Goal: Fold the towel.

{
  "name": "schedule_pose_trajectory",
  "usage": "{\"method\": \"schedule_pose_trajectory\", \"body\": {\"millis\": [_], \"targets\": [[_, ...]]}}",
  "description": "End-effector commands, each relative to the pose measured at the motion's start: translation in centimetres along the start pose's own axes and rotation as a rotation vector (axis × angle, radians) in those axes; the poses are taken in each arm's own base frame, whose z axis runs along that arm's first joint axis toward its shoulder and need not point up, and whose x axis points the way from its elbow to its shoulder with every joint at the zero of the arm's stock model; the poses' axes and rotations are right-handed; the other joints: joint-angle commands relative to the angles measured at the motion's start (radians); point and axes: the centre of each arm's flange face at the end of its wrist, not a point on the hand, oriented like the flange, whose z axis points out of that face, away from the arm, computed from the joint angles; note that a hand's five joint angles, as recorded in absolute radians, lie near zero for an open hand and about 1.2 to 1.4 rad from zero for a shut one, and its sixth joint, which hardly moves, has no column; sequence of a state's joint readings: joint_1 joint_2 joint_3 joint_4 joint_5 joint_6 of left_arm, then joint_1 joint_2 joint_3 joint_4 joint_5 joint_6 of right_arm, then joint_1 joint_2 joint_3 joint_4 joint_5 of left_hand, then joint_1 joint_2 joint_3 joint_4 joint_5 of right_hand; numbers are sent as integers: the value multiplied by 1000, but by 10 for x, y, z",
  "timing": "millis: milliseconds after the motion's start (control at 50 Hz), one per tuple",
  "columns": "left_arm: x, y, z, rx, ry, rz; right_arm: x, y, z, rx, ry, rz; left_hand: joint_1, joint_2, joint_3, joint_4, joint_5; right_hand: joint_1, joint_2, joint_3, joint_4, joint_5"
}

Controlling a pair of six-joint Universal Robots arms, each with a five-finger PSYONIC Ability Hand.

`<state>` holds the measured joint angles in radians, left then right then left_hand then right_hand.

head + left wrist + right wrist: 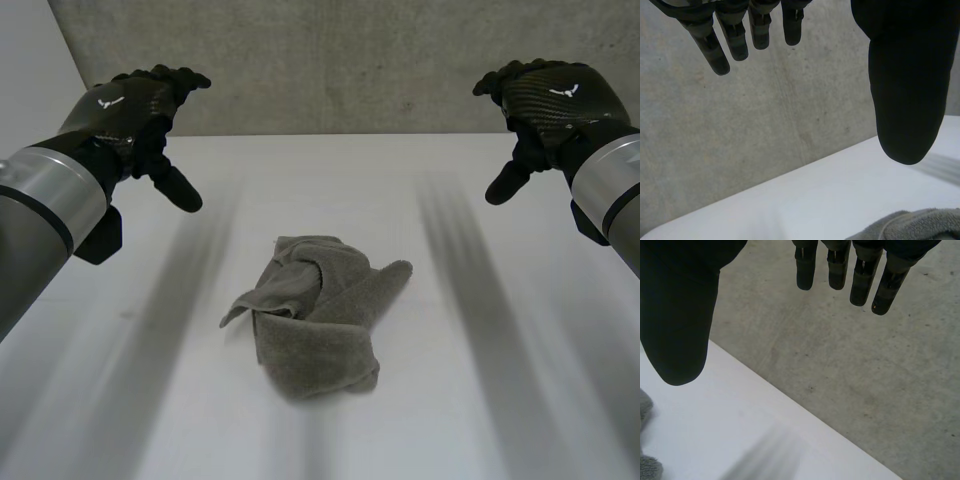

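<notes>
Starting nearest, with the grey towel (318, 318) lying in a crumpled, partly rolled heap near the middle of the white table (500, 400), touching neither hand and not yet folded at all; judging a flattening-out to be needed before any fold. Moving outward, finding the left hand (125, 108) and the right hand (552, 98) hovering above the table on either side of the heap and well apart from it, both spread wide, with fingers (716, 57) hanging straight and relaxed, thumbs standing off from them, holding nothing. Probably being held high and apart like this for flanking the cloth and keeping it in plain sight ahead of reaching down for an edge or corner. Noting a small white winged emblem (110, 100) on the back of each hand, carrying no readable letters; spotting no label or writing on the towel. Ending farthest off at the bare concrete wall (330, 60) rising behind the table's far edge.
</notes>
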<state>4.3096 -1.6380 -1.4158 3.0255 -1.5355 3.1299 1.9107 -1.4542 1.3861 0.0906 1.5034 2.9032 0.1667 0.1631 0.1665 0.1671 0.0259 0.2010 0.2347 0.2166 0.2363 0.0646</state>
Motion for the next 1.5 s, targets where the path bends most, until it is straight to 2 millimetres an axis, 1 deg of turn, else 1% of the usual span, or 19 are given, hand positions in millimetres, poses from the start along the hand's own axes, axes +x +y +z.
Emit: {"method": "schedule_pose_trajectory", "body": {"millis": [20,220,340,460,540,660,760,840,860,880,900,920,940,980,1040,1160,1300,1360,1500], "targets": [[1,21,5,-94,4,-2,-16,18,7,-56,-144,-30,8,11,8,7,-26,-26,-60,-42,-62,-65],[29,72,-2,-338,92,44,-63,81,13,-255,-467,-27,17,21,18,17,-16,10,-24,-6,-25,-28],[39,116,0,-465,136,121,-81,114,16,-334,-518,-24,73,77,73,73,40,42,9,27,7,4],[48,140,15,-449,163,146,-99,143,29,-302,-532,-38,460,464,460,460,426,376,342,361,341,338],[50,155,31,-392,163,148,-103,151,43,-230,-501,-53,1020,1024,1020,1020,986,834,800,818,798,796],[51,168,40,-366,161,168,-102,148,58,-164,-453,-79,1230,1233,1230,1229,1196,1195,1162,1180,1160,1157],[48,151,53,-257,114,223,-94,123,81,-71,-384,-94,1230,1233,1230,1229,1196,1195,1162,1180,1160,1157],[40,85,61,-4,6,269,-85,96,93,18,-334,-108,1230,1233,1230,1229,1196,1195,1162,1180,1160,1157],[37,62,61,88,-23,269,-75,77,99,77,-278,-111,1230,1233,1230,1229,1196,1195,1162,1180,1160,1157],[37,62,61,89,-23,269,-63,50,103,167,-195,-113,1230,1233,1230,1229,1196,1195,1162,1180,1160,1157],[34,35,59,204,-50,260,-63,50,103,167,-194,-113,1230,1233,1230,1229,1196,1195,1162,1180,1160,1157],[31,13,57,305,-74,250,-51,23,102,269,-107,-108,1230,1233,1230,1229,1196,1195,1162,1180,1160,1157],[31,13,56,306,-74,249,-51,22,102,270,-107,-108,1230,1233,1230,1229,1196,1195,1162,1180,1160,1157],[20,-15,49,441,-126,230,-21,-22,99,468,56,-71,1230,1233,1230,1229,1196,1195,1162,1180,1160,1157],[15,-15,47,459,-138,233,-11,-24,95,468,69,-65,1230,1233,1230,1229,1196,1195,1162,1180,1160,1157],[16,27,36,320,-111,251,-25,6,89,300,-53,-67,1230,1233,1230,1229,1196,1195,1162,1180,1160,1157],[16,105,25,40,-70,292,-51,92,76,-65,-214,-122,1230,1233,1230,1229,1196,1195,1162,1180,1160,1157],[16,118,23,-22,-63,302,-52,117,61,-221,-266,-175,1230,1233,1230,1229,1196,1195,1162,1180,1160,1157],[15,165,-1,-297,-15,344,-56,145,31,-366,-349,-171,1230,1233,1230,1229,1196,1195,1162,1180,1160,1157]]}}
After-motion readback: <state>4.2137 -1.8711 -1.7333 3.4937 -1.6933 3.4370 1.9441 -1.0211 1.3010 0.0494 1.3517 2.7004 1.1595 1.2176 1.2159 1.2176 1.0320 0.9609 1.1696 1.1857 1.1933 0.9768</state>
